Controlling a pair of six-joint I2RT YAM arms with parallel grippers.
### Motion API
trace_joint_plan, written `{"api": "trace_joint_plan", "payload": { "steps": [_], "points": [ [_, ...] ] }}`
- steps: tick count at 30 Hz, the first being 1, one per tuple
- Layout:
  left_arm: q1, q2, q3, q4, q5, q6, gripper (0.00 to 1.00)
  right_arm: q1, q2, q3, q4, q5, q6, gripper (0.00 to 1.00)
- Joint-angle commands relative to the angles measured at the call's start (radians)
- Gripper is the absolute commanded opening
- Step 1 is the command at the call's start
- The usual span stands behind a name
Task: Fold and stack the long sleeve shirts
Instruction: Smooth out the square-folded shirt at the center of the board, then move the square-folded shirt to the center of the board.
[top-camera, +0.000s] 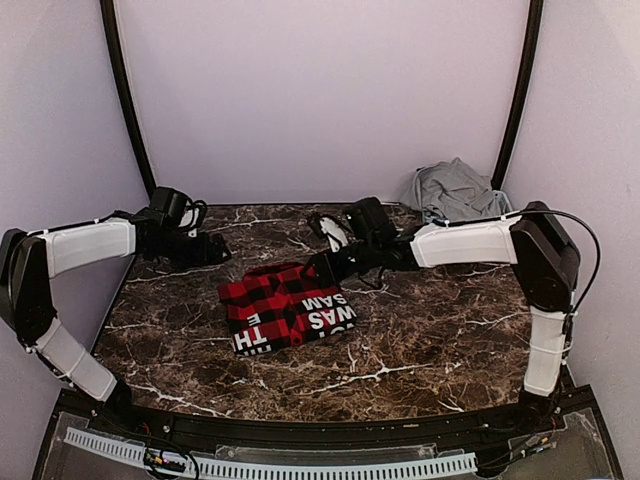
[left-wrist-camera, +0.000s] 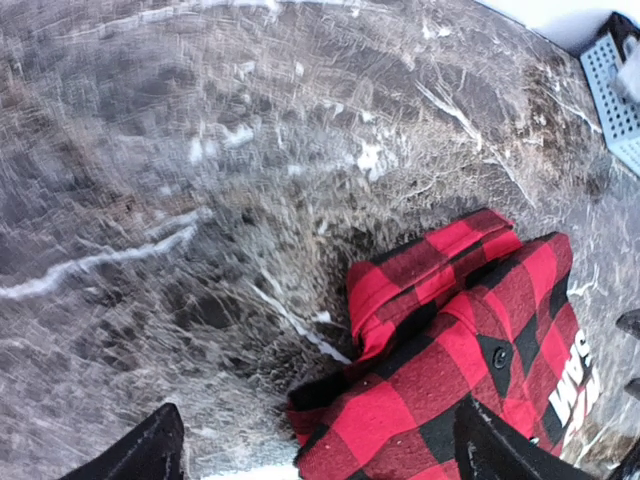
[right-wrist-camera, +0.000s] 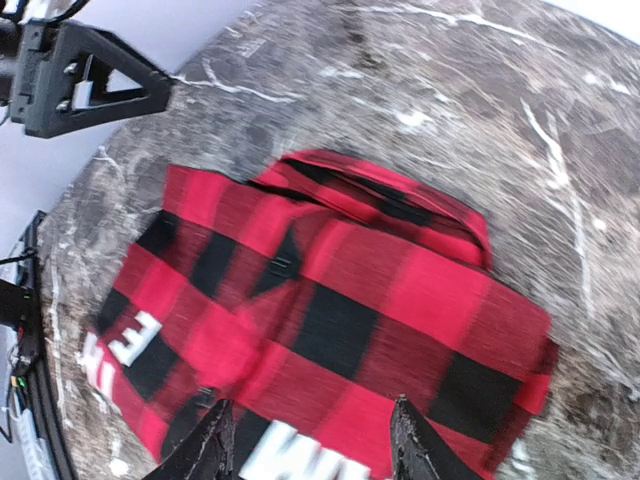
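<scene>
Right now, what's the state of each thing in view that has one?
red-and-black check shirt: unfolded, rumpled, lettering up.
grey shirt: unfolded, heaped at the far right corner.
left gripper: open, empty, left of the check shirt.
right gripper: open, empty, by the check shirt's far right corner.

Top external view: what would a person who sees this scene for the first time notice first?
The eye goes first to the red-and-black checked shirt with white letters, bunched up in the middle of the dark marble table. The left tool and the right tool, both open, hang near its far edge, one on each side. A light grey shirt lies crumpled in the far right corner.
</scene>
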Motion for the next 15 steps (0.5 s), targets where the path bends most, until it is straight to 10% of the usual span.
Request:
{"api": "trace_joint_plan", "payload": {
  "steps": [1,15],
  "points": [
    [0.009,-0.081,-0.005,0.027,-0.107,-0.017,0.98,0.087,0.018,0.06,0.005,0.036,0.005,0.51],
    [0.01,-0.047,0.026,0.039,-0.019,-0.05,0.99,0.235,0.263,0.29,-0.174,0.174,0.008,0.49]
  ]
}}
